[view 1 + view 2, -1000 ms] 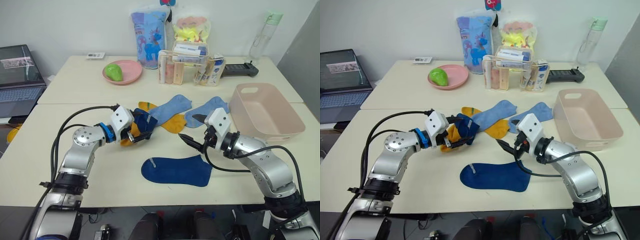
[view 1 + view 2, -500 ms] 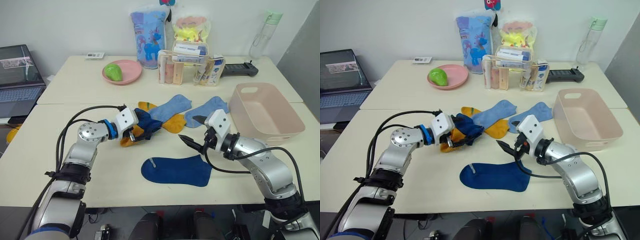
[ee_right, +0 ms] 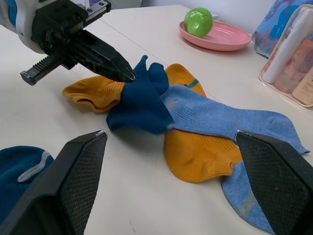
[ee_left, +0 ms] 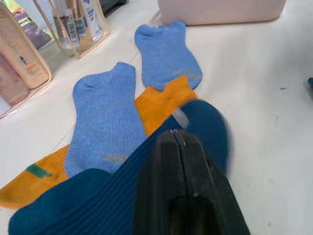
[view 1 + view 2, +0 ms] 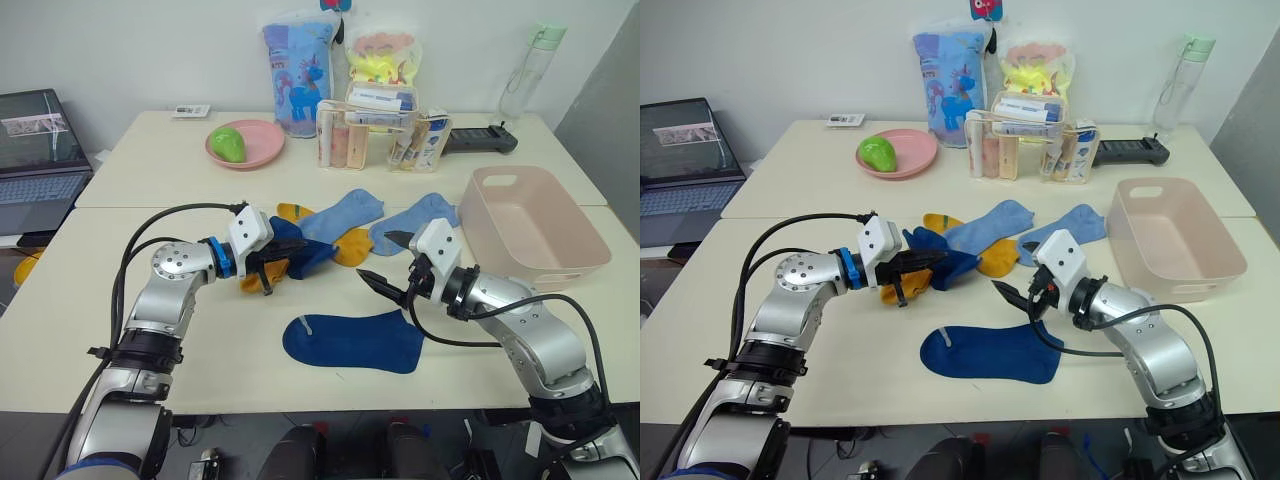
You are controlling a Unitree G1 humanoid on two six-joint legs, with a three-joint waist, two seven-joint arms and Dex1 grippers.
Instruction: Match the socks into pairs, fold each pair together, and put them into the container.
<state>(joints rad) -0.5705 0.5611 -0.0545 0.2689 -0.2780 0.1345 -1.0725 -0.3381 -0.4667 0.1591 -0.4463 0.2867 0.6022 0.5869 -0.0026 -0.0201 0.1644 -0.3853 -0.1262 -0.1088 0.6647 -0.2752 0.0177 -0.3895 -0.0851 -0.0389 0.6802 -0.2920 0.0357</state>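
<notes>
One navy sock [image 5: 300, 252] is pinched in the closed left gripper [image 5: 272, 262], bunched over a mustard sock [image 3: 93, 93] and touching a light blue sock [image 5: 340, 212]. The other navy sock [image 5: 352, 341] lies flat on the tabletop [image 5: 110, 300], at 5 o'clock from the held one. The right gripper [image 5: 388, 262] hovers well above the table, behind and to the right of it, fingers spread wide and empty. A second light blue sock [image 5: 415, 219] lies beside the pink container [image 5: 575, 255], at 3 o'clock from the pile.
</notes>
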